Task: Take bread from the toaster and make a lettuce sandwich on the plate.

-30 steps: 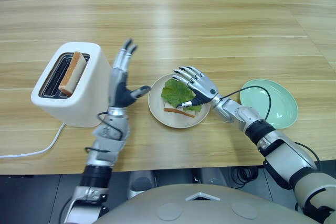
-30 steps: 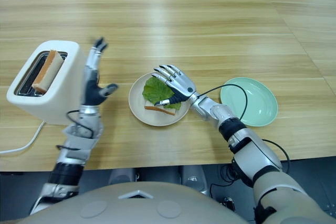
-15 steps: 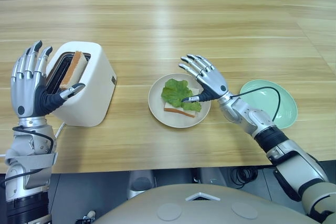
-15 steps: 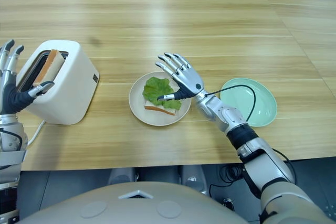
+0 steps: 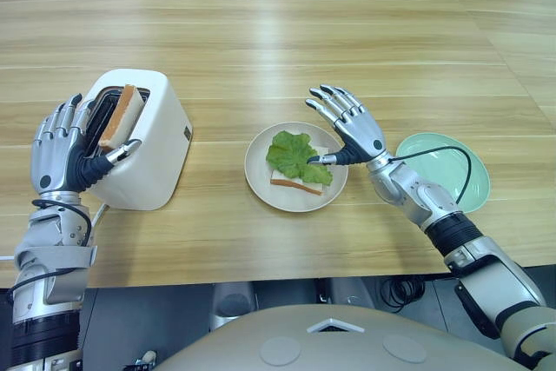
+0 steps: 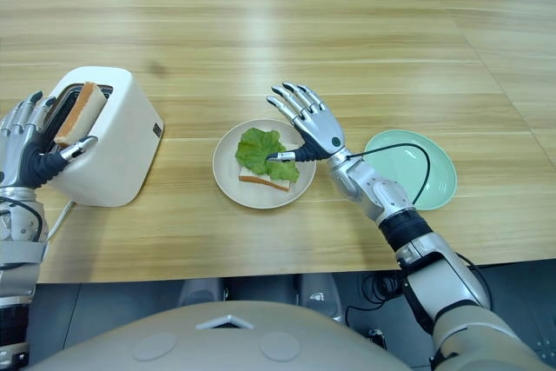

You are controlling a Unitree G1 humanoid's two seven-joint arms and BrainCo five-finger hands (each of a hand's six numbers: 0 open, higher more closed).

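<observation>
Hidden: I see only the upper part of the slice [image 5: 120, 116]; the rest sits down in the toaster [image 5: 148, 149] slot. Lettuce [image 5: 294, 155] covers most of the bread [image 5: 293, 184] on the plate [image 5: 259, 178], leaving only its near edge in sight. My left hand [image 5: 61, 149] hides the toaster's left wall, and my right arm's cable crosses the green dish [image 5: 456, 182].
Change: Against half a second ago, the left hand has sunk lower beside the toaster; a second ago it stood on the toaster's right. The right hand [image 5: 354, 128] has drawn back a little toward the dish.
Left hand: fingers apart and upright, holding nothing, thumb over the toaster's near top edge, just beside the slice.
Right hand: fingers spread, empty, above the plate's right rim. The thumb tip is at the lettuce's edge; I cannot tell whether it touches.
</observation>
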